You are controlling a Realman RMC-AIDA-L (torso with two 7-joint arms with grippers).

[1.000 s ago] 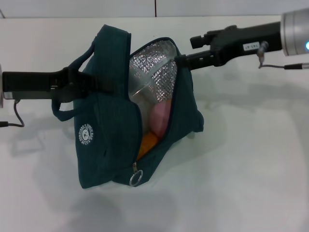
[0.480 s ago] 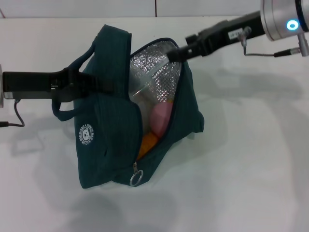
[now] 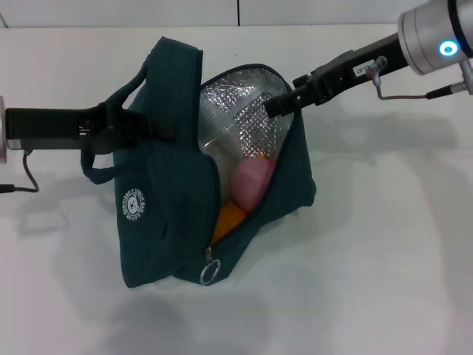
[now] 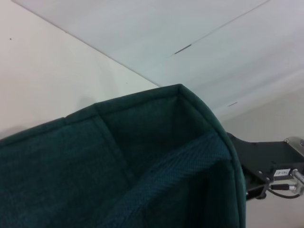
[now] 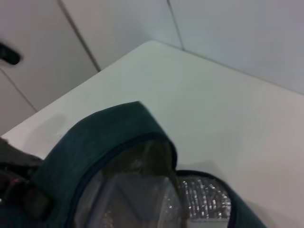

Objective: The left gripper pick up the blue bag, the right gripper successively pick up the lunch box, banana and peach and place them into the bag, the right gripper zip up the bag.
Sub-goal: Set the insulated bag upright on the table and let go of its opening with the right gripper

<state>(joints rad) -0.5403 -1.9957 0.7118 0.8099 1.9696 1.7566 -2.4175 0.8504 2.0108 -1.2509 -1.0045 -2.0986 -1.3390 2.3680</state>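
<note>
The blue bag [image 3: 170, 214] stands open in the middle of the head view, its silver foil lining [image 3: 244, 96] showing. Inside lie the clear lunch box [image 3: 222, 129], the pink peach [image 3: 251, 181] and an orange end of the banana [image 3: 229, 218]. My left gripper [image 3: 151, 129] reaches in from the left and is shut on the bag's left side by the handles. My right gripper [image 3: 272, 107] comes from the upper right, its tip at the bag's far right rim. The right wrist view shows the bag [image 5: 95, 137] rim with the lunch box [image 5: 128, 190] under it.
The bag rests on a white table [image 3: 384, 244]. The zipper's metal ring pull [image 3: 209, 274] hangs at the bag's near end. A white wall with a dark seam runs behind the table. In the left wrist view, bag fabric [image 4: 118, 156] fills most of the picture.
The right gripper has turned at the wrist and dropped toward the bag's right rim. That rim has shifted right, widening the opening. The left arm has stayed still.
</note>
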